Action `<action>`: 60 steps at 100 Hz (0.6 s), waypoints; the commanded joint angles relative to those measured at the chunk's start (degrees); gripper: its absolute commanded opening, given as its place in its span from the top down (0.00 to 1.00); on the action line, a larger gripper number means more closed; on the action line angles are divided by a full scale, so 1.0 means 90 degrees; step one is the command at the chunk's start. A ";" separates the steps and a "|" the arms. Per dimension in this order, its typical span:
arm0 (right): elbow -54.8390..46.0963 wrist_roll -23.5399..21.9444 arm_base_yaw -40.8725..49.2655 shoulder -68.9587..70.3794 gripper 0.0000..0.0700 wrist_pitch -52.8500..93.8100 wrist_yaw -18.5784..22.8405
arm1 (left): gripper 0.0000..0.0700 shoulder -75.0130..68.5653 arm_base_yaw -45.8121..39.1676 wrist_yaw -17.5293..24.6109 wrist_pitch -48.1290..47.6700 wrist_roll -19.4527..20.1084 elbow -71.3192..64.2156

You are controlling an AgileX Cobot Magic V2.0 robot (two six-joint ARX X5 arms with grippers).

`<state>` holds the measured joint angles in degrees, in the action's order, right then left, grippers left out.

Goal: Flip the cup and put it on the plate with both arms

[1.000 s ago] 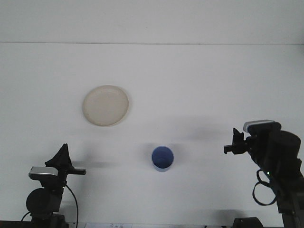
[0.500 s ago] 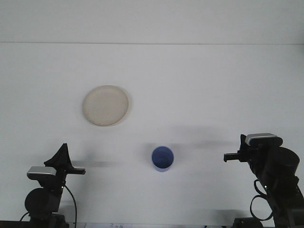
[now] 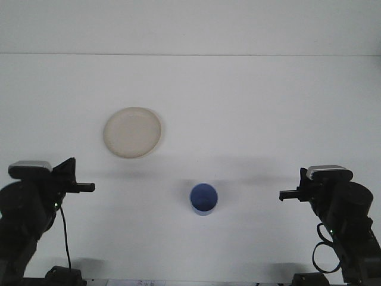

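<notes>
Left gripper (image 3: pixel 83 187) raised since half a second ago, now level with right gripper (image 3: pixel 284 195); fingers of both are closed. Cup (image 3: pixel 203 198) seen between them, mouth up, untouched. Plate (image 3: pixel 132 132) bare, well apart. Approach judged starting.

Bright, even overhead light washes the white worktop (image 3: pixel 250 119) almost flat (little texture survives). Soft grey shadows streak across the lower middle of the frame. The picture is slightly soft and grainy, without glare.

Both arms (image 3: pixel 27 208) run off the bottom edge.
</notes>
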<state>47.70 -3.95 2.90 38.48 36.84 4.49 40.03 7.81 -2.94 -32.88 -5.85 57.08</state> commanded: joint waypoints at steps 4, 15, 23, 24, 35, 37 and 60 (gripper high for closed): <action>0.0056 -0.0092 0.0005 0.0066 1.00 -0.0085 0.0000 | 0.98 0.1020 0.0073 0.0221 -0.1064 0.0629 0.1071; 0.0056 -0.0090 0.0005 0.0070 1.00 -0.0090 0.0000 | 0.98 0.1855 0.0185 0.0610 -0.1688 0.0886 0.1741; 0.0056 -0.0090 0.0005 0.0068 1.00 -0.0092 0.0000 | 0.98 0.2215 0.0267 0.0865 -0.1637 0.0877 0.1843; 0.0056 -0.0090 0.0005 0.0068 1.00 -0.0092 0.0000 | 0.98 0.2246 0.0272 0.0889 -0.1620 0.0877 0.1843; 0.0056 -0.0087 0.0005 0.0068 1.00 -0.0092 0.0000 | 0.97 0.2601 0.0342 0.1137 -0.1440 0.0704 0.1843; 0.0056 -0.0087 0.0005 0.0068 1.00 -0.0092 0.0000 | 0.94 0.2664 0.0359 0.1209 -0.1418 0.0571 0.1843; 0.0056 -0.0085 0.0005 0.0070 1.00 -0.0095 0.0000 | 0.44 0.3254 0.0780 0.2441 -0.1336 0.0240 0.1843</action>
<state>47.70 -3.97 2.90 38.76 36.71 4.49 68.12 13.61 17.12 -45.60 -2.55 72.38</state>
